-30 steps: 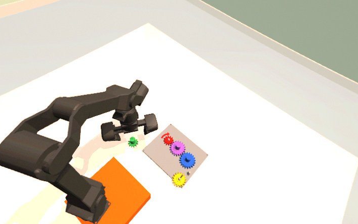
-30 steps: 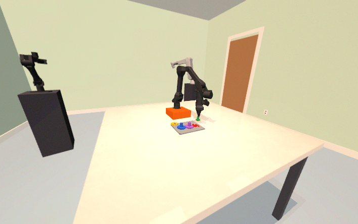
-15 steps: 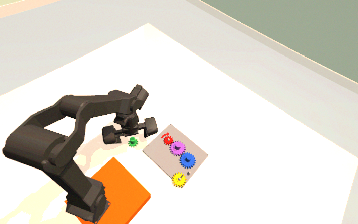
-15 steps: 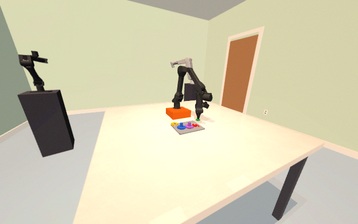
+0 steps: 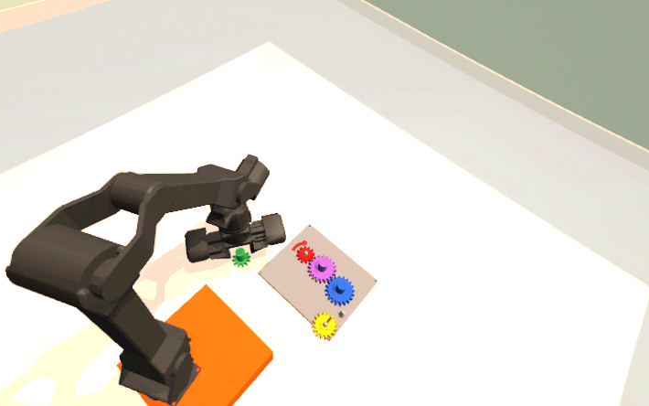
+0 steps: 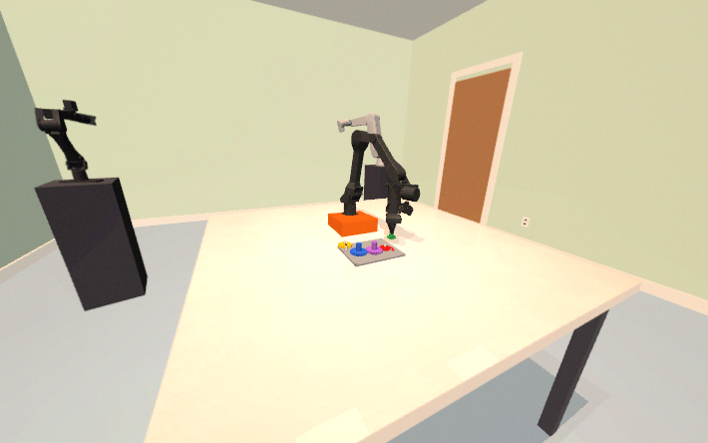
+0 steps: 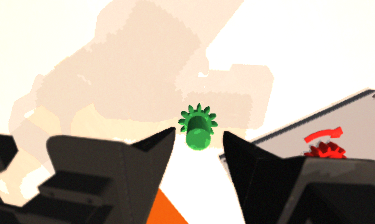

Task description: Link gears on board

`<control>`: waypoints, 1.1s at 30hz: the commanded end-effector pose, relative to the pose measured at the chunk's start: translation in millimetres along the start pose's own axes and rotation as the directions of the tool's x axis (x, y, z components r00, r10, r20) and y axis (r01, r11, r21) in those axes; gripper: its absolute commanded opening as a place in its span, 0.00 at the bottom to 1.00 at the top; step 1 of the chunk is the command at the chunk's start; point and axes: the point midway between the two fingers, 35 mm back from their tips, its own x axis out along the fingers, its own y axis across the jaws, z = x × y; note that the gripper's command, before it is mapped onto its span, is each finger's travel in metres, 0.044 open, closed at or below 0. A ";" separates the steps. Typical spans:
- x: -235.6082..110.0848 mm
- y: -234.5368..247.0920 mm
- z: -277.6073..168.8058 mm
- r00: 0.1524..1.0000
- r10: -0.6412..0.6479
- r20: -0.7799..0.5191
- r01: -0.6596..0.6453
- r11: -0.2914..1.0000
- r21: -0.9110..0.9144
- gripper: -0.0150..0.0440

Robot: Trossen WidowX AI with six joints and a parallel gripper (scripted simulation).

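Note:
A green gear (image 5: 240,260) (image 6: 391,236) (image 7: 198,139) with an upright knob stands on the table beside the grey board (image 5: 281,270) (image 6: 383,258) (image 7: 358,117). My gripper (image 5: 240,251) (image 7: 199,133) is partly open, its fingertips on either side of the knob with a gap at each side. On the board, the red gear (image 5: 301,255) (image 7: 328,149) adjoins a purple gear (image 5: 315,272) (image 6: 374,250), which adjoins a blue gear (image 5: 339,298) (image 6: 358,252). The yellow gear (image 5: 318,328) (image 6: 344,243) stands apart from the blue one. An empty peg (image 5: 342,314) shows near both.
The orange base block (image 5: 226,343) (image 6: 352,224) under the arm lies beside the board. The red arrow (image 5: 299,245) (image 7: 324,134) is beside the red gear. The board's near corner (image 7: 223,157) lies close to my right-hand finger in the wrist view.

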 end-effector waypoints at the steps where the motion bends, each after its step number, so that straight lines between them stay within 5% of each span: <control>1: 0.5 0.7 0.5 1.000 0.005 0.003 -0.005 1.000 0.003 0.42; 11: 0.5 0.7 0.5 1.000 0.005 0.003 -0.005 1.000 0.003 0.25; 33: -46.0 -6.7 10.4 1.000 0.001 0.006 -0.001 1.000 0.008 0.25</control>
